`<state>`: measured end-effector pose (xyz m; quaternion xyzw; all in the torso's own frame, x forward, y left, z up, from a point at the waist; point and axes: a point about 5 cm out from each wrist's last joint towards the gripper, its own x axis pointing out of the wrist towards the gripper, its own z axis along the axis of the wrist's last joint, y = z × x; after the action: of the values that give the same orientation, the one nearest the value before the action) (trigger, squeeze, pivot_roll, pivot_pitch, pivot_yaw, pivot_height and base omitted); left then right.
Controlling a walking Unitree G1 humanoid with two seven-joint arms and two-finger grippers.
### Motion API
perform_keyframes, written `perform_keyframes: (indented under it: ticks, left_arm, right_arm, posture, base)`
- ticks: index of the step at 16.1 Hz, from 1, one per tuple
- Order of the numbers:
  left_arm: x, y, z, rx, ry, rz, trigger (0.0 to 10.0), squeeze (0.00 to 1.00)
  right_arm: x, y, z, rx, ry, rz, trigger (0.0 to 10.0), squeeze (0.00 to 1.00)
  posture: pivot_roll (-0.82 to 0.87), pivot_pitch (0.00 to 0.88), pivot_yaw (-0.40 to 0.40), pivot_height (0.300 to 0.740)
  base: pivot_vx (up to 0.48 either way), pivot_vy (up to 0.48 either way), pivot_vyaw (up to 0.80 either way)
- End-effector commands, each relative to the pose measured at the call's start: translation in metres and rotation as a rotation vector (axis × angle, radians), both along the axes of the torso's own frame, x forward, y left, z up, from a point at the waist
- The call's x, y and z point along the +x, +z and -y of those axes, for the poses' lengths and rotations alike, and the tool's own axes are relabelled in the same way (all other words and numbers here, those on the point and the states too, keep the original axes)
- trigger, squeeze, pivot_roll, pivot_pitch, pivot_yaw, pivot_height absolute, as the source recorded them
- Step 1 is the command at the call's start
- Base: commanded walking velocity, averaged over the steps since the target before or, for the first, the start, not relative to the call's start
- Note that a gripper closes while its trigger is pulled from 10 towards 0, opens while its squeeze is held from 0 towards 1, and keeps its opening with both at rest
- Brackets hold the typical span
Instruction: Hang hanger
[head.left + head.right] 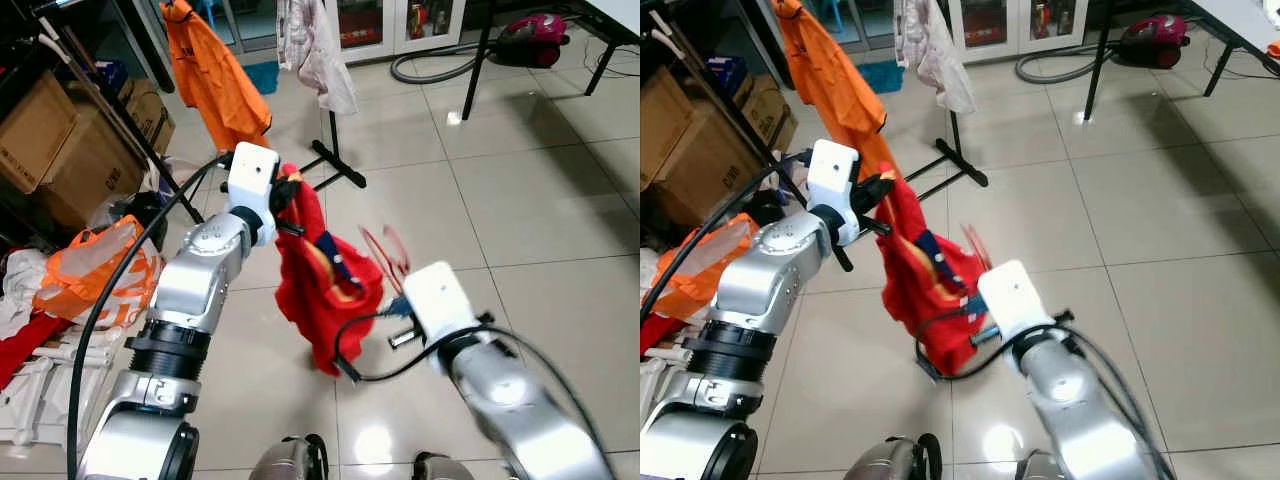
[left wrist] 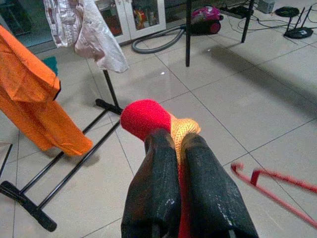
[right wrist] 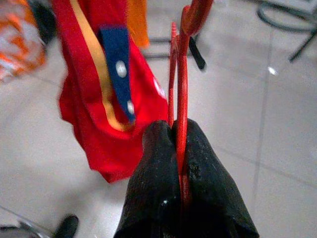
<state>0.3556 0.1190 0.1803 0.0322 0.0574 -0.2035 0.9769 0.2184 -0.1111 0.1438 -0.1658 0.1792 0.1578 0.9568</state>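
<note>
The left hand (image 1: 287,205) was raised at about the height of the robot's chest, its two black fingers (image 2: 153,193) pressed together on a bunched fold of the red garment (image 1: 325,285). The rest of the cloth hung down from that pinch over the tiled floor (image 1: 520,200), its blue snap tab (image 3: 116,64) and yellow stripe facing the right arm. Holding it by the top edge let the garment fall open under its own weight — a fair way, I judged, to offer an opening to the hanger.

The right hand (image 3: 179,144) sat lower and to the robot's right of the garment, shut tight on the red hanger (image 3: 181,74). The thin red frame passed edge-on between the fingers, so its long axis ran straight out along them, away from the wrist and toward the cloth. In the left eye view the hanger (image 1: 385,255) showed as a blurred red outline just beside the garment's right edge, angled up and away from the robot — whether it touched the cloth could not be told.

Behind stood a black clothes rack (image 1: 335,150) with an orange jacket (image 1: 215,80) and a pale shirt (image 1: 315,45) on it, well apart from both hands. The hanger was not yet threaded into the garment, and nothing had reached the rack.
</note>
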Motion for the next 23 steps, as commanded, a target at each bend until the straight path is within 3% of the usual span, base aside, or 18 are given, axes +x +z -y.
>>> perform_keyframes:
  ticks: [1, 2, 3, 5, 6, 12, 17, 20, 23]
  left_arm:
    - [0.004, 0.017, -0.007, -0.005, 0.012, 0.069, 10.0, 0.0]
    - [0.005, 0.019, -0.009, -0.011, 0.017, 0.068, 10.0, 0.0]
    - [0.006, 0.019, -0.009, -0.012, 0.017, 0.068, 10.0, 0.0]
    - [0.005, 0.019, -0.009, -0.02, 0.021, 0.067, 10.0, 0.0]
    - [0.004, 0.02, -0.009, -0.021, 0.019, 0.069, 10.0, 0.0]
    - [0.0, 0.027, -0.012, -0.023, 0.016, 0.08, 10.0, 0.0]
    - [0.0, 0.028, -0.012, -0.041, 0.031, 0.074, 10.0, 0.0]
    - [-0.001, 0.029, -0.012, -0.052, 0.038, 0.071, 10.0, 0.0]
    - [-0.001, 0.025, -0.016, -0.042, 0.05, 0.066, 10.0, 0.0]
  right_arm:
    - [-0.004, 0.007, -0.009, 0.053, 0.053, -0.003, 10.0, 0.0]
    - [-0.009, 0.019, -0.023, 0.118, 0.127, 0.005, 10.0, 0.0]
    - [-0.01, 0.02, -0.024, 0.124, 0.135, 0.004, 10.0, 0.0]
    - [-0.021, 0.011, -0.038, 0.128, 0.231, -0.077, 10.0, 0.0]
    - [-0.023, 0.005, -0.039, 0.111, 0.222, -0.106, 10.0, 0.0]
    - [-0.016, -0.008, -0.032, -0.034, 0.12, -0.126, 10.0, 0.0]
    - [-0.014, -0.015, -0.038, -0.177, 0.142, -0.096, 10.0, 0.0]
    - [-0.012, -0.018, -0.03, -0.293, 0.099, -0.068, 10.0, 0.0]
    - [-0.009, -0.016, -0.019, -0.335, 0.067, -0.058, 10.0, 0.0]
  posture:
    - [0.03, 0.14, 0.225, 0.74]
    - [0.04, 0.147, 0.228, 0.74]
    - [0.04, 0.147, 0.228, 0.74]
    - [0.04, 0.151, 0.228, 0.74]
    - [0.04, 0.153, 0.227, 0.74]
    - [0.06, 0.152, 0.224, 0.74]
    - [0.06, 0.147, 0.226, 0.74]
    - [0.06, 0.145, 0.224, 0.74]
    - [0.05, 0.146, 0.218, 0.74]
  base:
    - [0.0, 0.0, 0.0]
    - [0.0, 0.0, 0.0]
    - [0.0, 0.0, 0.0]
    - [0.0, 0.0, 0.0]
    - [0.0, 0.0, 0.0]
    - [0.0, 0.0, 0.0]
    - [0.0, 0.0, 0.0]
    - [0.0, 0.0, 0.0]
    - [0.0, 0.0, 0.0]
